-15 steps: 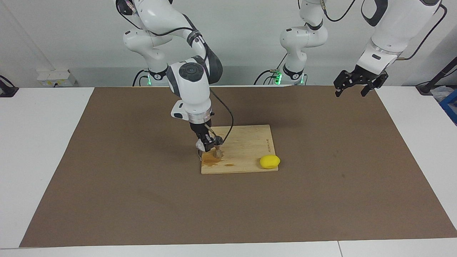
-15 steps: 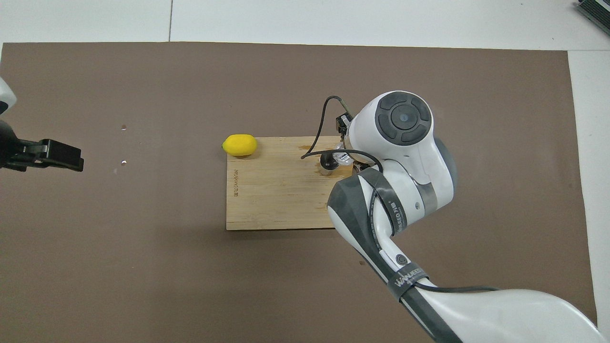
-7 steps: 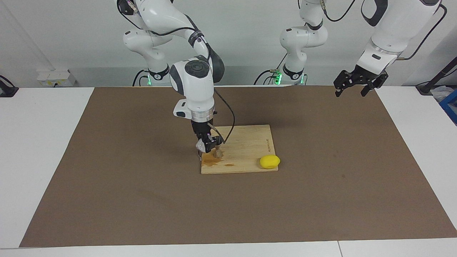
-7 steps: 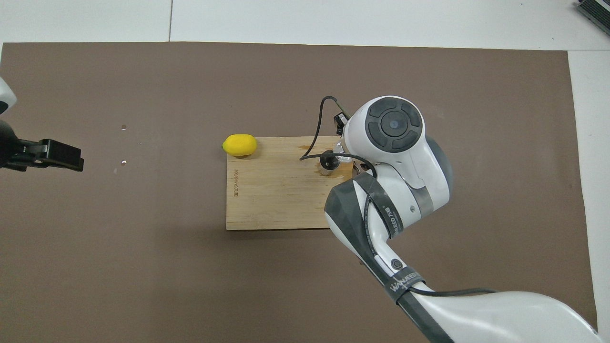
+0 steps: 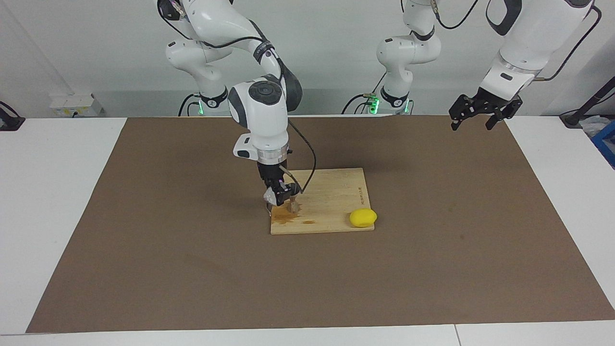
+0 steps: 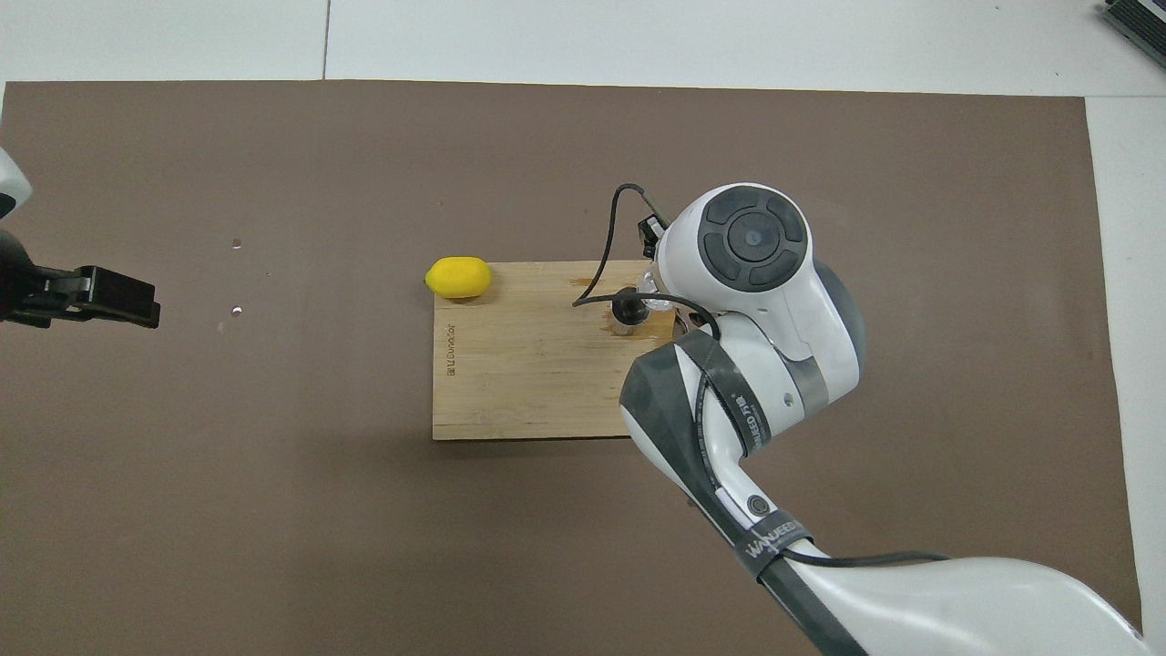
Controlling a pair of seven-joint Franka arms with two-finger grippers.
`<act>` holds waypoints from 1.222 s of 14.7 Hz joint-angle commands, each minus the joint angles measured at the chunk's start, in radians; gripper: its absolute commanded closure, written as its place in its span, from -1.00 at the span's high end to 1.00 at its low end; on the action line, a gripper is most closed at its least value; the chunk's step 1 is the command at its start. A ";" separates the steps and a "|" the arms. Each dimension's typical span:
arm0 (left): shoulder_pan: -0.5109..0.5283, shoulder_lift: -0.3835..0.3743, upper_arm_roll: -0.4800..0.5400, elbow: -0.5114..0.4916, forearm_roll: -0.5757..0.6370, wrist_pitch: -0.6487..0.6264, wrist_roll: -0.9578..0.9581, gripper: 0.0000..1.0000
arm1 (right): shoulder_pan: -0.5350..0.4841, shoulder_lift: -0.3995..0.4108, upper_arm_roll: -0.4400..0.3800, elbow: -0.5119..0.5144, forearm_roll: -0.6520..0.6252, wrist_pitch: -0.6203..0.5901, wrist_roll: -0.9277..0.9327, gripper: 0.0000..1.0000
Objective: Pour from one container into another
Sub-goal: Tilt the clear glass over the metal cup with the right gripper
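Two arms work over a brown mat (image 5: 192, 269) on the tabletop. Right hand (image 5: 280, 196), clamped on the tilted clear cup (image 5: 270, 195), holds it over the small glass (image 5: 293, 206) on the stained cutting board (image 5: 331, 192); both show beside its wrist from overhead. A lemon (image 5: 362, 217) sits at the board's corner farther from the robots, toward the left arm's end. Left hand (image 5: 473, 119) waits, fingers apart and empty.

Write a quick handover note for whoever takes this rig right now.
Right claw: shut on the clear cup, held tipped over the small glass on the cutting board.
Left claw: open, waiting in the air at its own end of the table.
Done: cup picked up, brought to the small glass; brown spill on the board.
Left: finish pouring, set cup down.
The lemon is untouched.
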 commanded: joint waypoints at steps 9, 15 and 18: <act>0.011 -0.029 -0.009 -0.032 0.008 0.006 -0.005 1.00 | -0.015 0.014 0.002 0.037 0.059 -0.012 0.026 -1.00; 0.011 -0.029 -0.009 -0.032 0.008 0.006 -0.005 1.00 | -0.041 0.014 0.002 0.037 0.154 -0.012 0.018 -1.00; 0.011 -0.029 -0.009 -0.032 0.008 0.006 -0.005 1.00 | -0.064 0.014 0.002 0.037 0.224 -0.028 -0.013 -1.00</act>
